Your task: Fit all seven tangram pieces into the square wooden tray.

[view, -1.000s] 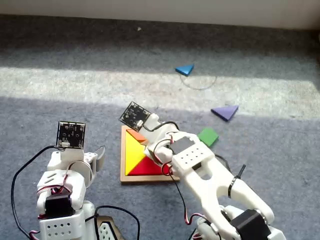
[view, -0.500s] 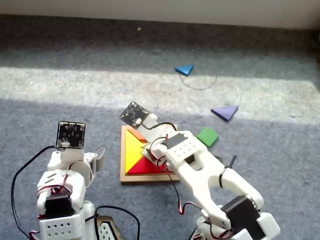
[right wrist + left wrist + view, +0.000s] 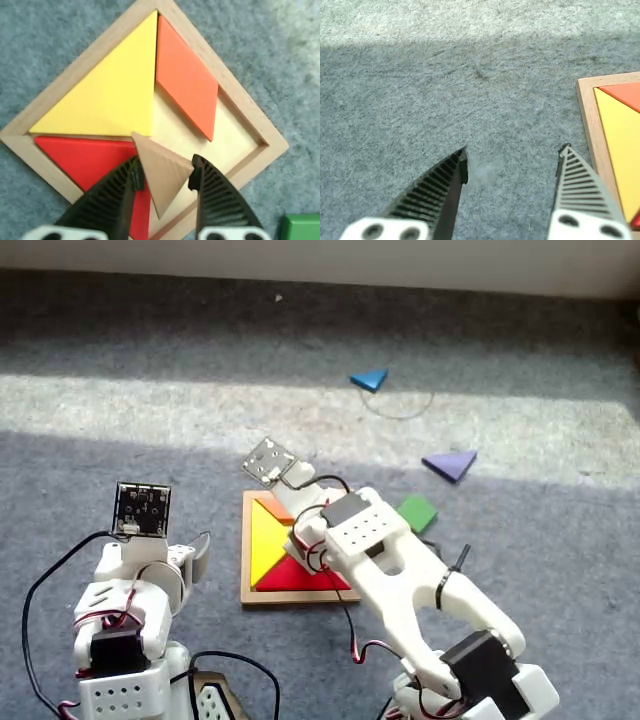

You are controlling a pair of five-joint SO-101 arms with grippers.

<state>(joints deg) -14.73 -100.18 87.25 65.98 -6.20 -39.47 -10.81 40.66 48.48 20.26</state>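
The square wooden tray lies on the grey carpet between the two arms. In it sit a large yellow triangle, an orange parallelogram and a red triangle. My right gripper hangs over the tray's bare wooden floor, shut on a tan triangle that points down beside the red piece. My left gripper is open over bare carpet just off the tray's rim. Out on the carpet lie a green square, a purple triangle and a blue triangle.
The right arm's white body covers the tray's far right part in the high view. A thin loop of wire lies on the carpet by the blue triangle. A wall edge runs along the far side.
The right arm has leaned farther out over the tray, its wrist camera shifting away from the base and a little left. The left arm has kept still.
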